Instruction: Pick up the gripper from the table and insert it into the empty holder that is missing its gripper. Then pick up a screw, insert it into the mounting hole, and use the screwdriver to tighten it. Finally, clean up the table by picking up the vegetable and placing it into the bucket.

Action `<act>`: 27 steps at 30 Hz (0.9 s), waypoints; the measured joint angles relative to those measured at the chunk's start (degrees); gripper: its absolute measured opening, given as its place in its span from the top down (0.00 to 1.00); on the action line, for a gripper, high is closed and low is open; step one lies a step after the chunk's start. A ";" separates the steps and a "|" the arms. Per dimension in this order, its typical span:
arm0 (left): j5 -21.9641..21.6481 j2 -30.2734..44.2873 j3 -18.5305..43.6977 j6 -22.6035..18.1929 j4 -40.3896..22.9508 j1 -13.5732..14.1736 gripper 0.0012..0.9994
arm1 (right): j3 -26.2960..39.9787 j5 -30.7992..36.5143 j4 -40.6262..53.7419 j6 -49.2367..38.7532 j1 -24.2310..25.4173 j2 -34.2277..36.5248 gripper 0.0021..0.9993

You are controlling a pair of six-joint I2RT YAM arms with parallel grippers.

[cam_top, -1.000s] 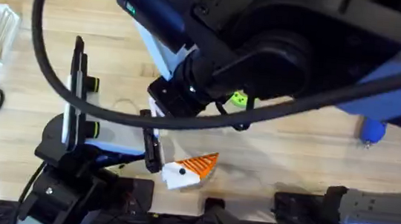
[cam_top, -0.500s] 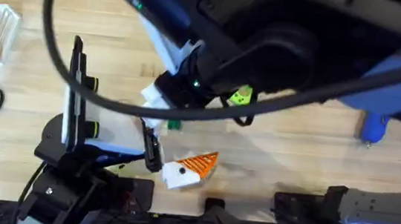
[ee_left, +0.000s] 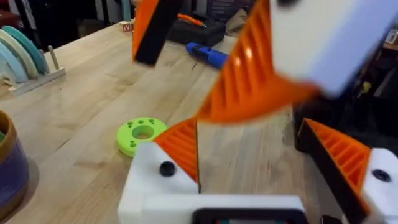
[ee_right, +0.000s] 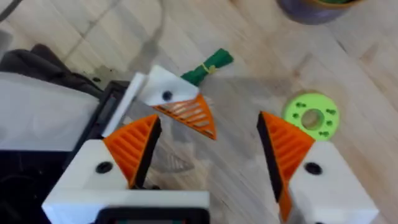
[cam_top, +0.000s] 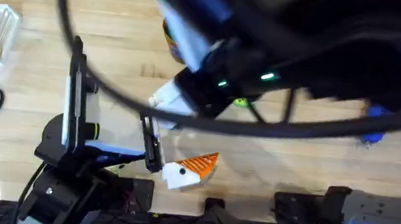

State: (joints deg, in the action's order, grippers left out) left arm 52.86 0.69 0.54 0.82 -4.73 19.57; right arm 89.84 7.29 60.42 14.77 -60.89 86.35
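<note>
The bucket (ee_right: 323, 7) — contents hidden; the vegetable (ee_right: 208, 66) on the table (ee_right: 249, 74)

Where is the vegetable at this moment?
In the right wrist view the vegetable lies on the table, just beyond the white block with an orange wedge tip, with the green round disc farther off to one side.

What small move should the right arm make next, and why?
Probably lower the open right gripper toward the slim dark-green toy vegetable. It lies loose on the light wooden table, beyond the fingertips and ungrasped, beside the white block with an orange wedge tip, so approach without bumping that block.
</note>
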 joint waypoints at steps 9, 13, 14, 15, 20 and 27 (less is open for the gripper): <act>0.00 0.00 0.00 -0.15 0.02 0.00 0.01 | -3.37 -6.25 1.31 -0.20 12.00 -14.08 0.04; 0.00 0.00 0.00 -0.18 0.02 0.00 0.01 | -11.98 -11.80 1.11 -0.18 17.51 -21.57 0.04; 0.01 0.00 0.00 -0.18 0.02 0.00 0.01 | -13.99 -13.36 0.79 -0.18 18.59 -23.25 0.04; 0.01 0.00 0.00 -0.18 0.02 0.00 0.01 | -16.25 -15.31 0.17 -0.18 19.82 -25.39 0.04; 0.00 0.00 0.00 -0.20 0.02 0.00 0.01 | -23.08 -22.90 -1.35 -0.20 23.41 -37.11 0.04; 0.02 0.00 0.00 -0.17 0.02 0.00 0.10 | -24.02 -26.84 2.14 -0.69 23.84 -47.18 0.02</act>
State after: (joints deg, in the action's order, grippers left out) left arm 52.88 0.69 0.54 0.65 -4.71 19.57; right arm 65.82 -19.56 62.57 14.07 -37.05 39.17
